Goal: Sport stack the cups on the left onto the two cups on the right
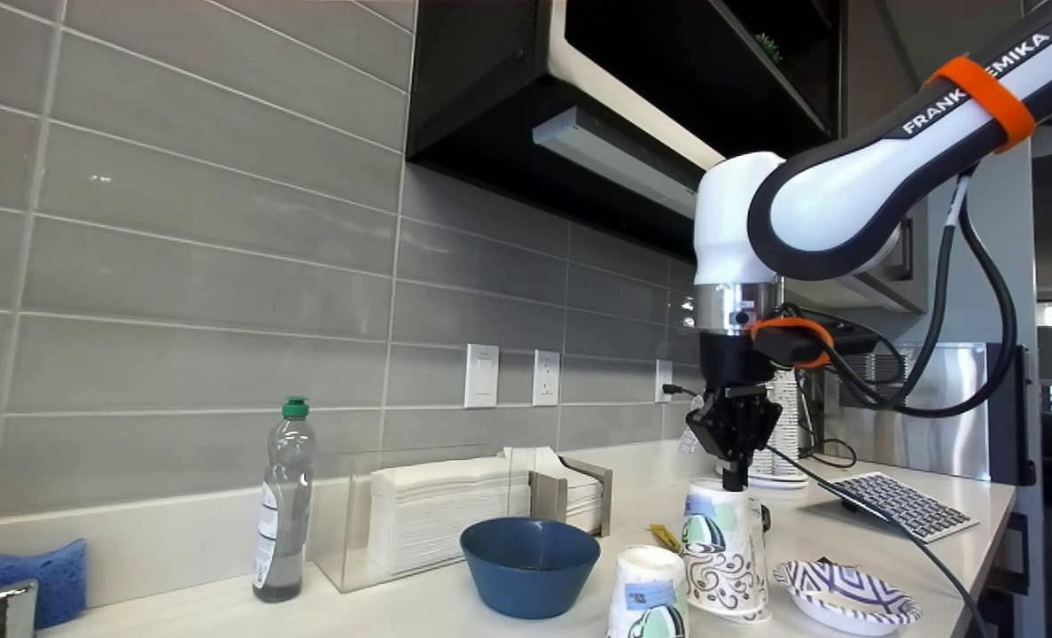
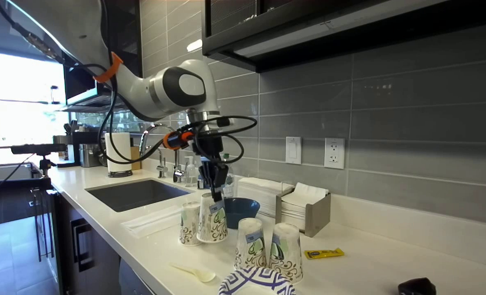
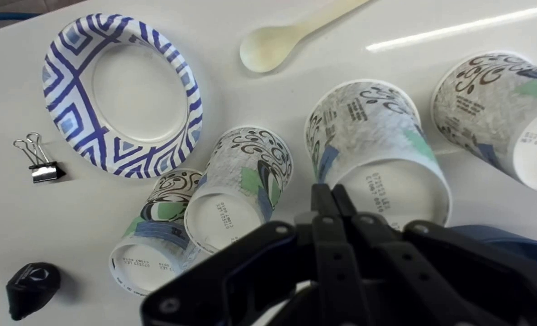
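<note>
My end effector [image 3: 333, 192] points downward and enters the wrist view from the bottom, right of centre. Condition: gripping. The fingers [image 3: 323, 199] are nearly together, with the base rim of the held cup [image 3: 363, 131] running into the narrow gap between them. The held cup is inverted, base up. In both exterior views it sits higher in the frame than the cup beside it, and its lower edge appears raised above the counter [image 2: 369, 254].

Remaining cups: the left cup [image 2: 188, 225] stands inverted at centre left of an exterior view, partly behind the held cup. The inner cup [image 2: 250, 243] and the outer cup [image 2: 287, 255] stand inverted at the lower centre of an exterior view, just beside each other; I cannot tell whether they touch. In the wrist view, I locate this pair left of my fingers, toward the lower left of the frame.

Adjacent items on the counter: the blue bowl [image 1: 530, 580], lower centre of an exterior view; the patterned dish [image 3: 71, 108], upper left of the wrist view, with the clip [image 3: 42, 163] below its left edge; the spoon [image 3: 268, 50], upper centre of the wrist view; the yellow packet [image 2: 324, 253], right of the outer cup in an exterior view; the napkins [image 2: 306, 194] in their holder [image 2: 321, 215], right of the bowl in an exterior view; the green-capped bottle [image 1: 286, 496], lower left of an exterior view.
</note>
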Controlling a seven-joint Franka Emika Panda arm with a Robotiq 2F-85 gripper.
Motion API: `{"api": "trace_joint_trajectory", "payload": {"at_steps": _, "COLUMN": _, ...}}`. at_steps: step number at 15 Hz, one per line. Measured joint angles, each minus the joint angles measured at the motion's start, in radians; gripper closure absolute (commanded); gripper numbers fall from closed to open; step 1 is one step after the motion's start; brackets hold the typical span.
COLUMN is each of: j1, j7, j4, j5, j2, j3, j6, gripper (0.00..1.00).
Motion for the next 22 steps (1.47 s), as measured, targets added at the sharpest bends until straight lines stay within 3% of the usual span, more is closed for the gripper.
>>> {"api": "trace_joint_trajectory", "payload": {"at_steps": 13, "j1": -0.085, "j7": -0.008, "j4": 0.041, "j5": -0.076, "j2": -0.2, "j3": -0.017, "j6": -0.128, "gripper": 1.0}}
{"api": "trace_joint_trajectory", "payload": {"at_steps": 22, "j1": -0.124, "j7": -0.064, "j4": 0.108, "j5": -0.089, "j2": -0.141, "j3": -0.081, "j6": -0.109, "gripper": 1.0}}
